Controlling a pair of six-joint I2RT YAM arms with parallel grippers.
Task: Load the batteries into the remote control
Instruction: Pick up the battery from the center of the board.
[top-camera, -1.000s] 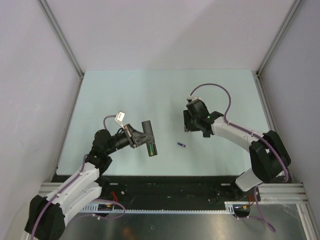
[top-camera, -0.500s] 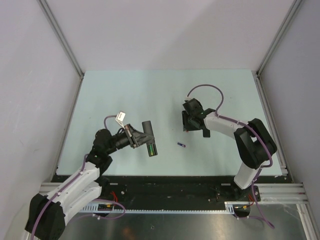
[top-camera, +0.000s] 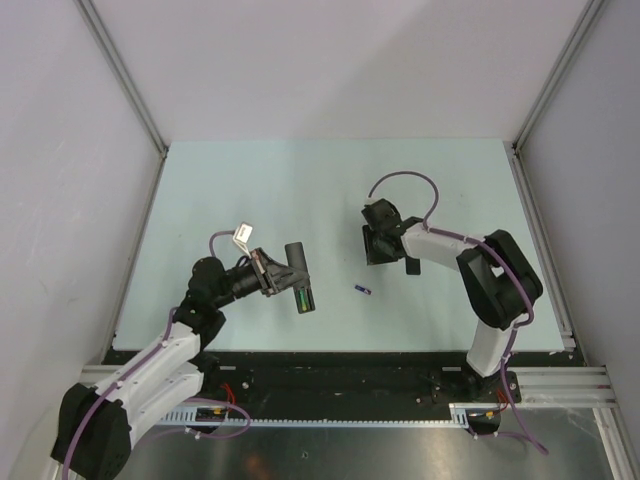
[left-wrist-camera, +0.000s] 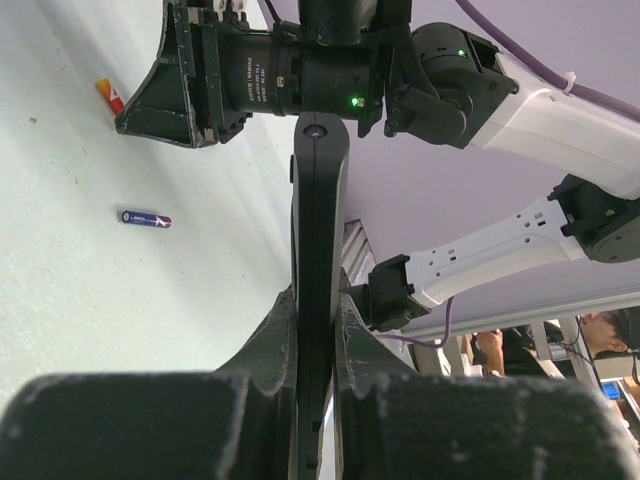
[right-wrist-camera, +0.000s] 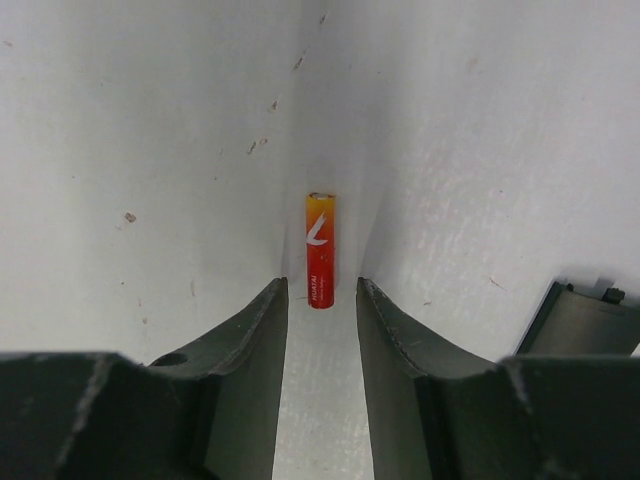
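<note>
The remote control (top-camera: 295, 258), a slim black bar, is held above the pale green table (top-camera: 300, 180) by the left gripper (top-camera: 272, 278), a little toward 8 o'clock from the table's middle in the overhead view. Its long axis runs roughly from 12 to 6 o'clock, and a green battery (top-camera: 301, 298) sits in the recess at its 6 o'clock end. In the left wrist view the two fingers (left-wrist-camera: 268, 345) are clamped against the remote's long sides, and the bar rises straight up between them. The right gripper (top-camera: 378, 247) is at about 3 o'clock from the table's middle, pointing down at the surface. Its wrist camera shows the jaws parted by a narrow gap, more than twice as wide as a battery. A red battery (right-wrist-camera: 320, 250) lies flat on the table in line with that gap. Its near end is just between the fingertips (right-wrist-camera: 268, 310), and it touches neither of them. A blue-purple battery (top-camera: 362, 290) lies alone on the table between the two arms, at about 7 o'clock from the right gripper and well apart from the remote. A dark flat piece (right-wrist-camera: 575, 318) shows at 4 o'clock in the right wrist view; what it is cannot be told.
</note>
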